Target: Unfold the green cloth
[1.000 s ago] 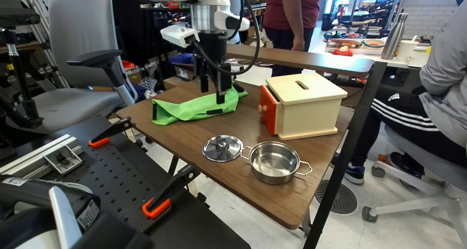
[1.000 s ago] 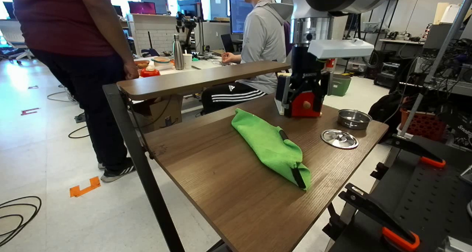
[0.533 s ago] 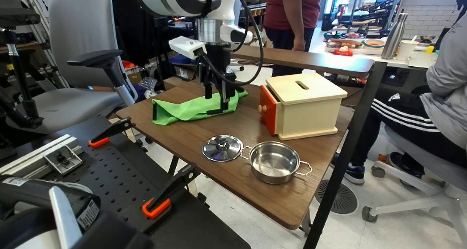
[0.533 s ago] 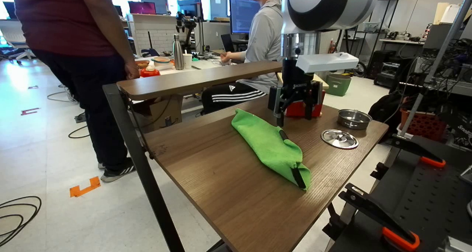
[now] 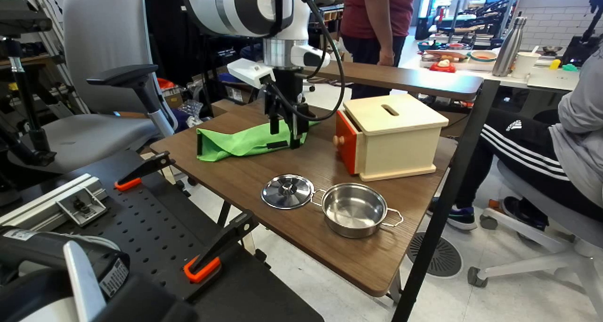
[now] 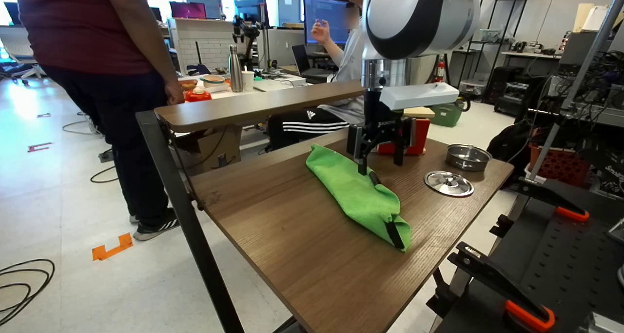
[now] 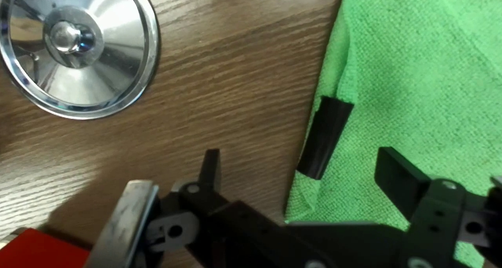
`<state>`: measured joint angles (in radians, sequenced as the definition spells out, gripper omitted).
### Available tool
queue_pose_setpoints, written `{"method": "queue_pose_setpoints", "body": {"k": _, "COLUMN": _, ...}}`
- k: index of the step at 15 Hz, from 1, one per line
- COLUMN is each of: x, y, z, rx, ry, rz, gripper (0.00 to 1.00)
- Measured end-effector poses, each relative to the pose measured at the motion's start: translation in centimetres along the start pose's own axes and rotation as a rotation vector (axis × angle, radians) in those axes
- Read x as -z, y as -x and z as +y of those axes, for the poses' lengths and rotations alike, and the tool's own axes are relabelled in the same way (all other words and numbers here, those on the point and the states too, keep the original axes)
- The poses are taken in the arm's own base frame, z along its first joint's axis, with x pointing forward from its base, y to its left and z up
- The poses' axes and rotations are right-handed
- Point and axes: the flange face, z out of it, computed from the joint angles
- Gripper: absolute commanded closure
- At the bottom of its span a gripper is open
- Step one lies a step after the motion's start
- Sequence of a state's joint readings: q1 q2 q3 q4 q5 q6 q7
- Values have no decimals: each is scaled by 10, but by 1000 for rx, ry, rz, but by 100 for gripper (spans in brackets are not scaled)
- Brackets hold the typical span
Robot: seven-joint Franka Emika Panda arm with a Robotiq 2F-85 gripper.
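The green cloth point(image 5: 231, 144) lies folded in a long creased strip on the brown table; it also shows in an exterior view point(image 6: 351, 191). Black strips sit on its edges; one of them point(image 7: 325, 138) is on the near edge in the wrist view. My gripper point(image 5: 284, 136) is open and empty, pointing down just above the cloth's edge, at the end toward the wooden box. In the wrist view my gripper point(image 7: 299, 160) has one finger over bare wood and the other over the cloth point(image 7: 415, 83), the black strip between them. Contact with the cloth cannot be told.
A tan wooden box point(image 5: 400, 143) with a red drawer front stands close beside the gripper. A steel pot point(image 5: 354, 211) and its lid point(image 5: 287, 191) sit near the table's edge. A raised wooden shelf point(image 5: 377, 77) runs along the back. People are beyond the table.
My gripper has come down and moved a little, still over the cloth, staying open. The cloth has not moved. The seated person has shifted.
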<state>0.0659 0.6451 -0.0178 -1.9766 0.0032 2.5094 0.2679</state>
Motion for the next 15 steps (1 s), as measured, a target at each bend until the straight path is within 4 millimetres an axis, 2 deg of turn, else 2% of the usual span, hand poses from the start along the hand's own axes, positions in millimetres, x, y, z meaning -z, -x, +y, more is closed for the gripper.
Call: {"method": "queue_pose_setpoints", "body": {"k": 15, "x": -6, "y": 0, "z": -2, "rx": 6, "ry": 10, "rz": -30, "gripper": 0}}
